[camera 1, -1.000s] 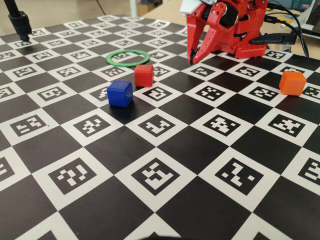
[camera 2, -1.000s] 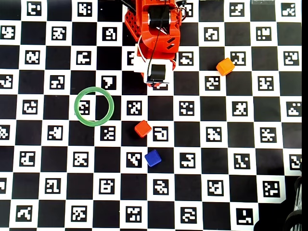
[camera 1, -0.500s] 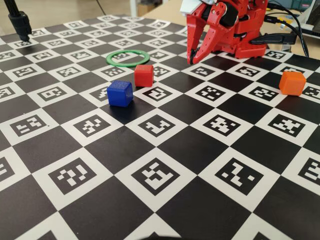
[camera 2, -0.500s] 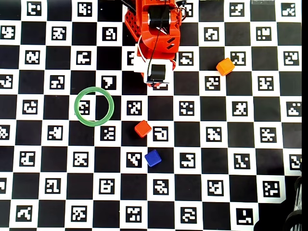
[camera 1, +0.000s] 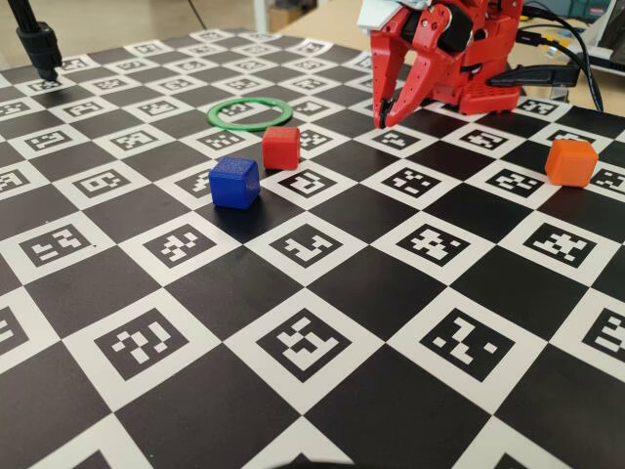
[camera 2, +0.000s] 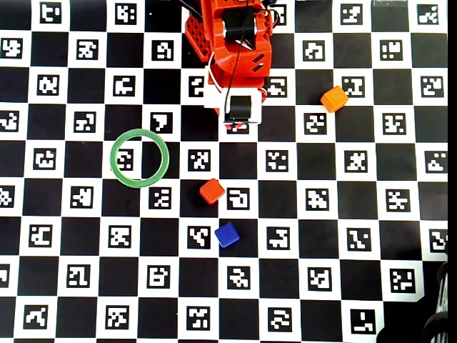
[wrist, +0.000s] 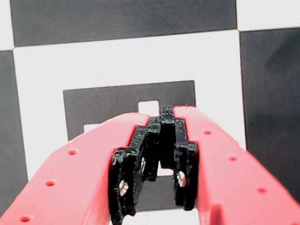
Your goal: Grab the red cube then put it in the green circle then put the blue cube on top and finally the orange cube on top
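From here I see the red cube (camera 2: 212,191) resting on the checkered marker board (camera 2: 357,236), just right of and a little below the green circle (camera 2: 140,158) in the overhead view, not touching it; the ring's middle holds nothing. The blue cube (camera 2: 227,234) sits near the red one, slightly lower and to its right, with a gap between them. The orange cube (camera 2: 334,98) is well apart, up at the right, beside the arm's base. My gripper (camera 1: 385,115) hangs over the board near the base, tips pointing down just above the surface in the fixed view, well away from all three cubes. In the wrist view its fingers (wrist: 126,178) are nearly together, only a narrow slot between the black pads, and nothing is clamped between them. The only markings I can make out are the black-and-white coded squares printed across the board; I can read no words or brand names.
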Robot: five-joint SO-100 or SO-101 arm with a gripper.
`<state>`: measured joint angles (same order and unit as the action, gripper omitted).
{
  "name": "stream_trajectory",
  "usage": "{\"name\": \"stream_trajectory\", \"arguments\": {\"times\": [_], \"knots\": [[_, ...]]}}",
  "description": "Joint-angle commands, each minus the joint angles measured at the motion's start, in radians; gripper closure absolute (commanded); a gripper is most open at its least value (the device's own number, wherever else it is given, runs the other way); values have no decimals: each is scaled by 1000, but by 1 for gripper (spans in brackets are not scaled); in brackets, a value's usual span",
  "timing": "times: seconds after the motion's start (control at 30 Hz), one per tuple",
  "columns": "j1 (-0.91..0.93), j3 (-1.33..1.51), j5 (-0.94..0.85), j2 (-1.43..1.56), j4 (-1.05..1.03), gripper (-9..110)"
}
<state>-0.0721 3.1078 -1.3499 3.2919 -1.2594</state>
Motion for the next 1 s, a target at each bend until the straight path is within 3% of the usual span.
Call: {"name": "stream_trajectory", "arguments": {"times": [0.0, 0.37, 0.97], "knots": [[-3, -147, 89, -115, -58, 107], [12, -808, 383, -667, -272, 107], [5, -1411, 827, -1039, -568, 105]]}}
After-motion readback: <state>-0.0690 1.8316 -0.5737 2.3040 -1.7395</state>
